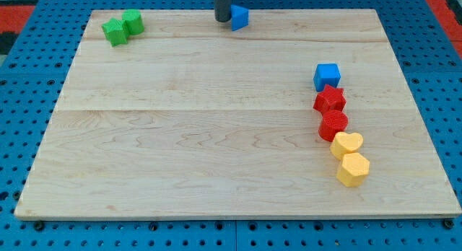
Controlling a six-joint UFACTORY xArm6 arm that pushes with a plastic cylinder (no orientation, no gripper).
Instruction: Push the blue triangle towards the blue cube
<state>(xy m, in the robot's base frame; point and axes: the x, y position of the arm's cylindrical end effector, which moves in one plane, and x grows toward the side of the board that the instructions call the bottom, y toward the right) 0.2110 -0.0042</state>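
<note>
The blue triangle (240, 17) lies at the view's top edge of the wooden board, near the middle. My tip (223, 19) stands right against the triangle's left side, touching or nearly touching it. The blue cube (327, 76) sits on the board's right side, well below and to the right of the triangle.
The wooden board (202, 135) rests on a blue pegboard. Two green blocks (122, 27) sit together at the top left. Below the blue cube runs a column of a red star (330, 99), a red round block (333, 125), a yellow heart (347, 144) and a yellow hexagon (353, 169).
</note>
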